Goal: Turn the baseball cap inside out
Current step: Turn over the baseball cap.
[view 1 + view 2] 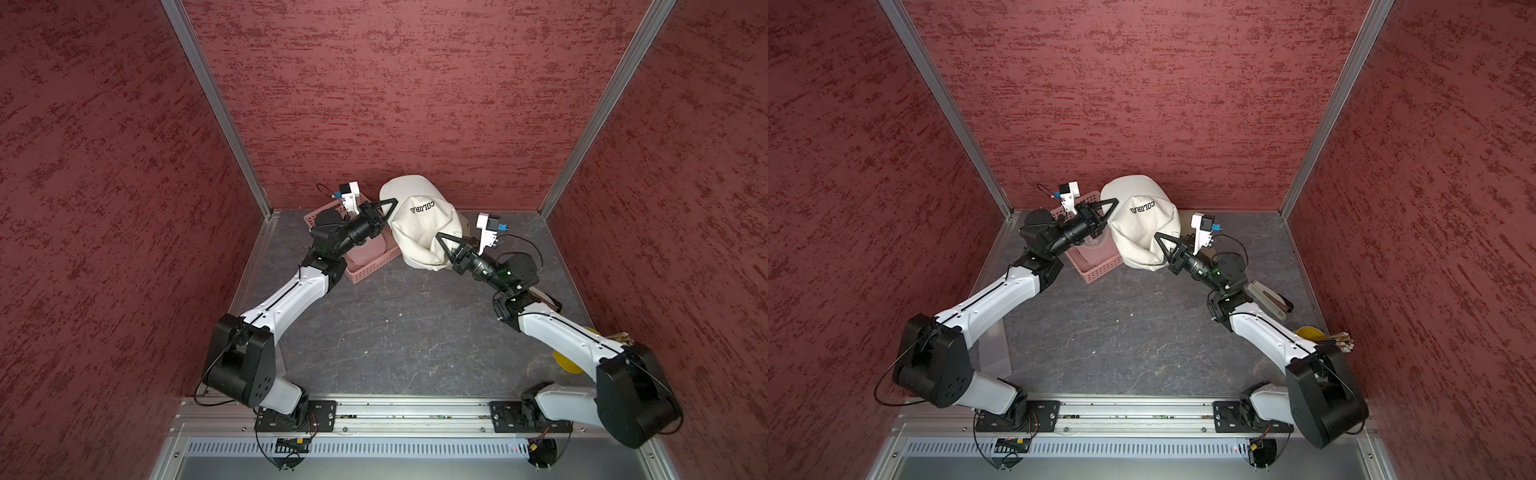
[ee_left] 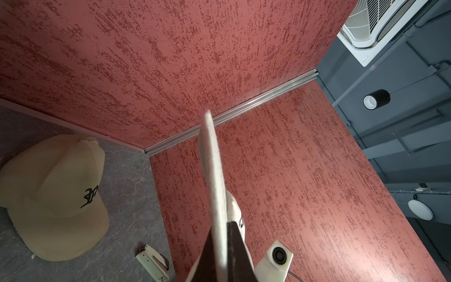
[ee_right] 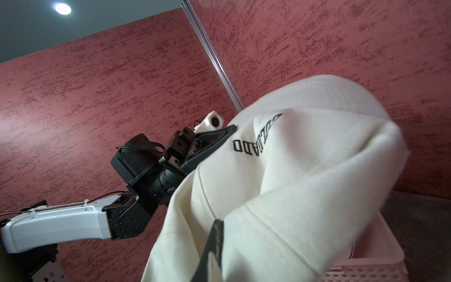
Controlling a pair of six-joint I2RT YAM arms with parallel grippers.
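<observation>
Right wrist view: left gripper (image 3: pixel 227 133) jaws pinch the cap (image 3: pixel 305 171) brim, right gripper (image 3: pixel 214 234) jaws clamp crown cloth; tug too hard and fabric probably slips out

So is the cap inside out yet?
Not yet. Done: cap picked up. In hand: left gripper pinches its brim, right gripper pinches the crown, both shut. Left: lettering faces outward, so the flip itself remains.
</observation>
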